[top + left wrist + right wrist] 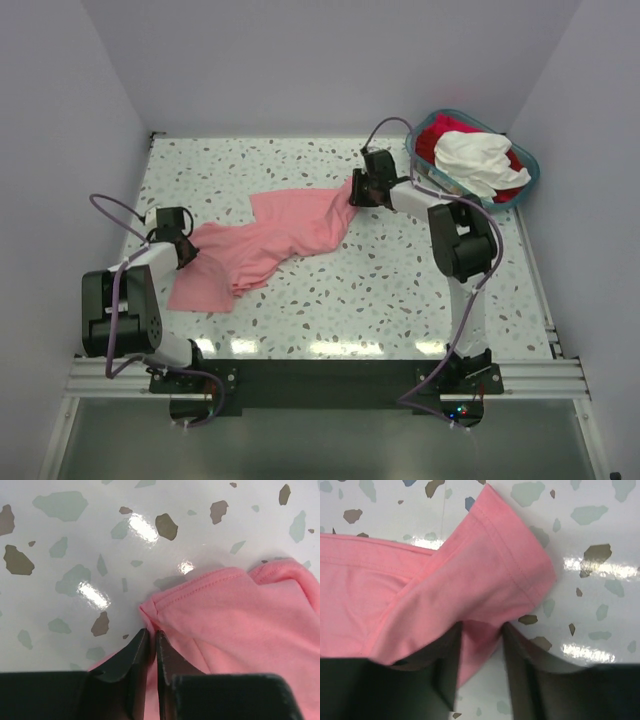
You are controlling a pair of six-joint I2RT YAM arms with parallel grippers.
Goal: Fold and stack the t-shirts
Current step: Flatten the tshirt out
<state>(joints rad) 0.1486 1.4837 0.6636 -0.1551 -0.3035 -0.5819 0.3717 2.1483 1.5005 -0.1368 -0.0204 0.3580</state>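
Observation:
A salmon-pink t-shirt (285,235) lies crumpled and stretched diagonally across the speckled table. At the shirt's lower-left end, my left gripper (186,250) has its jaws pressed together on a folded hem corner. In the left wrist view the gripper (151,633) pinches the pink cloth (240,625). My right gripper (356,190) is at the upper-right end. In the right wrist view it (481,629) stands open astride the edge of a sleeve (485,565), with cloth between the parted fingers. A white t-shirt (478,160) and a red one (431,134) lie in the basket.
The teal-blue basket (413,152) stands at the back right corner, just right of the right gripper. White walls close in the table on three sides. The speckled table top (400,290) lies bare in front of the shirt.

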